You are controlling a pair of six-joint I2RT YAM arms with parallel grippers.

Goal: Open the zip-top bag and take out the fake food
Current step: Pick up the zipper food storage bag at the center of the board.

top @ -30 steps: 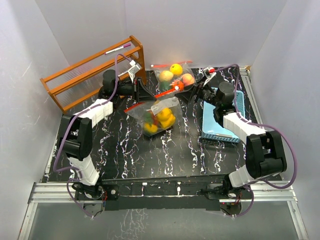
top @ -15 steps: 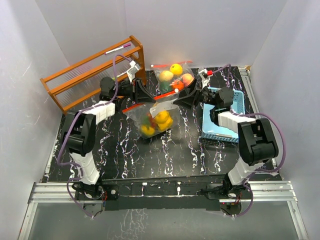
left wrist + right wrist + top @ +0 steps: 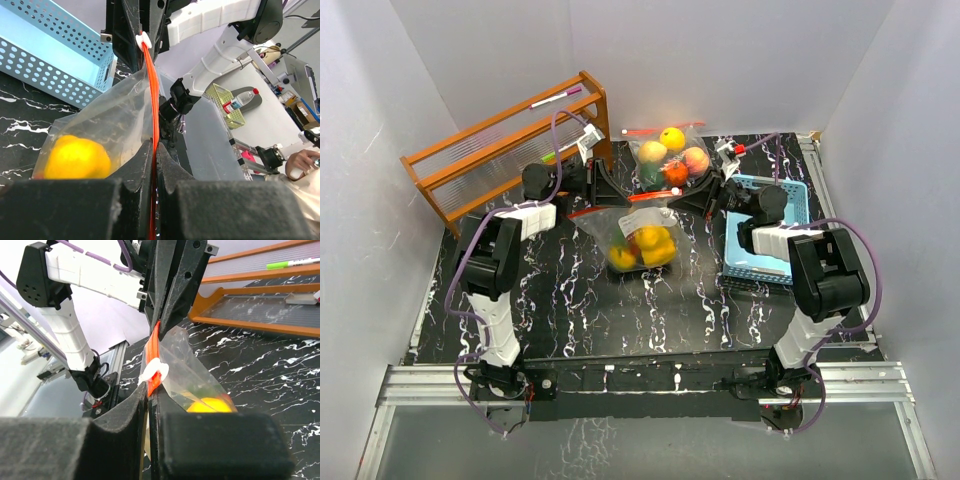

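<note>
Both arms are at the bag. The left end effector (image 3: 154,150) has its jaws pressed together on the orange zip strip (image 3: 154,95) of the zip-top bag (image 3: 642,232). The right end effector (image 3: 149,396) is clamped on the same strip, just beside the white slider (image 3: 155,371). The bag hangs between them over mid-desk (image 3: 620,310). The fake food (image 3: 655,243) is inside, mostly yellow with some green. A second bag (image 3: 670,155) of fruit lies behind. A blue basket (image 3: 752,258) sits to the right and a wooden rack (image 3: 500,145) to the left.
</note>
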